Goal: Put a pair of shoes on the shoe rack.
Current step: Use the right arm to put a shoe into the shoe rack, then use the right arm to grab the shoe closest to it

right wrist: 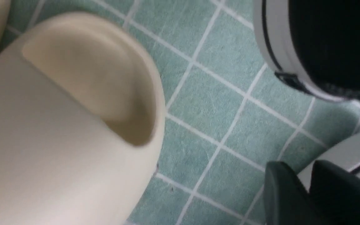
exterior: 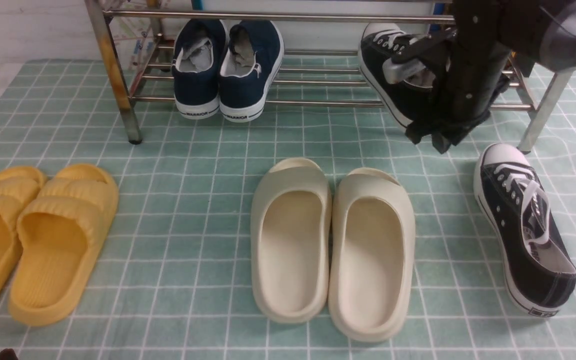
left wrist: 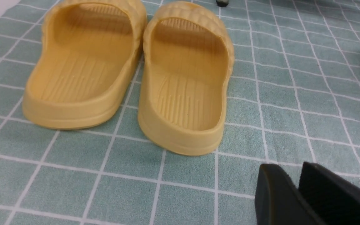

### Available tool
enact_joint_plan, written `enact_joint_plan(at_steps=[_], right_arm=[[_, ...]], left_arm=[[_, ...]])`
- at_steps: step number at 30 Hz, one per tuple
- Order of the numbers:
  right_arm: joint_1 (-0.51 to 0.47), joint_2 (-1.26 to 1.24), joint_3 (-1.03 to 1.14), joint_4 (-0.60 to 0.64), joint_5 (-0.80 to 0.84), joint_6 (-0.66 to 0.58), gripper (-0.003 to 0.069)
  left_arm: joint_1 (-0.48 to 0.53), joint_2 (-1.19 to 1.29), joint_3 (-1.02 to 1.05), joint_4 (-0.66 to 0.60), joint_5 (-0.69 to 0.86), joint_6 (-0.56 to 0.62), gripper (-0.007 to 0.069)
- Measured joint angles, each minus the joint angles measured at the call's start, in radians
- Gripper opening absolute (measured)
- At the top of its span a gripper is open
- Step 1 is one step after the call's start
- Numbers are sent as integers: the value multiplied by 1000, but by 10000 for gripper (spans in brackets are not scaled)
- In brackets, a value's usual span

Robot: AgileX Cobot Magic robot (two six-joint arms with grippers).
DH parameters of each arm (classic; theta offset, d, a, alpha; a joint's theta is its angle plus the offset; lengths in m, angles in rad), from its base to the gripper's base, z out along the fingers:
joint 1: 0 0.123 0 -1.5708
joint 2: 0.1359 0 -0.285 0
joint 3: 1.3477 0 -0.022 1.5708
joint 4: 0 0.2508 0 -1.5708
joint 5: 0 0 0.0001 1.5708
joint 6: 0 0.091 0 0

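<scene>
Two shoes to track here, and they're split up. One black sneaker (exterior: pixel 375 57) is up on the lower shelf of the shoe rack (exterior: pixel 318 103), at its right end. Its toe points to the back and the whole shoe sits tilted, heel sticking out past the front bar. The other black sneaker (exterior: pixel 523 225) is down on the green checked mat (exterior: pixel 193 165), lying at a slant just in front of the rack's right front leg, toe cap nearest the leg.

The right gripper (exterior: pixel 435 137) hangs pointing down right at the heel of the racked shoe. It covers that end from the front, so I can't tell from there if it's touching. Its wrist camera is blurry but shows the fingers (right wrist: pixel 289 193) close together, narrow, with nothing between them and the sneaker heel apart from them.

Same shelf, further left: a pair of navy WARRIOR slip-ons (exterior: pixel 248 75), heels facing out. On the mat, cream slides (exterior: pixel 373 240) sit side by side and touching in the middle, with yellow slides (exterior: pixel 63 235) over on the left.

The left gripper (left wrist: pixel 294 181) hovers low over the mat near the yellow pair's heels, fingers also narrow and holding nothing.
</scene>
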Motion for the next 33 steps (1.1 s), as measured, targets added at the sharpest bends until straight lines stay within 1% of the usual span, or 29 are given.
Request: enact_joint_plan(at_steps=[3, 7, 9, 11, 13, 16, 19, 23, 25, 26, 27, 29, 30, 31, 33], right_arm=[[0, 5, 5, 0, -105, 10, 84], [0, 12, 7, 4, -173, 48, 31], [0, 18, 9, 4, -220, 66, 24], [0, 20, 9, 7, -228, 77, 25], [0, 20, 10, 7, -228, 88, 41], [0, 20, 4, 10, -215, 100, 99], [0, 21, -29, 8, -139, 124, 206], [0, -9, -81, 8, 26, 146, 392], [0, -44, -85, 9, 83, 148, 455], [0, -48, -86, 9, 85, 148, 461], [0, -93, -81, 19, 96, 147, 508], [0, -129, -64, 31, 96, 147, 529], [0, -185, -24, 50, 98, 147, 546], [0, -192, -17, 53, 98, 147, 547], [0, -293, 96, 86, 100, 147, 555]], left_arm=[[0, 0, 0, 0, 0, 0, 134], [0, 0, 0, 0, 0, 0, 134], [0, 0, 0, 0, 0, 0, 134], [0, 0, 0, 0, 0, 0, 134], [0, 0, 0, 0, 0, 0, 139], [0, 0, 0, 0, 0, 0, 145], [0, 0, 0, 0, 0, 0, 148], [0, 0, 0, 0, 0, 0, 154], [0, 0, 0, 0, 0, 0, 155], [0, 0, 0, 0, 0, 0, 155], [0, 0, 0, 0, 0, 0, 155], [0, 0, 0, 0, 0, 0, 158], [0, 0, 0, 0, 0, 0, 161], [0, 0, 0, 0, 0, 0, 162], [0, 0, 0, 0, 0, 0, 165]])
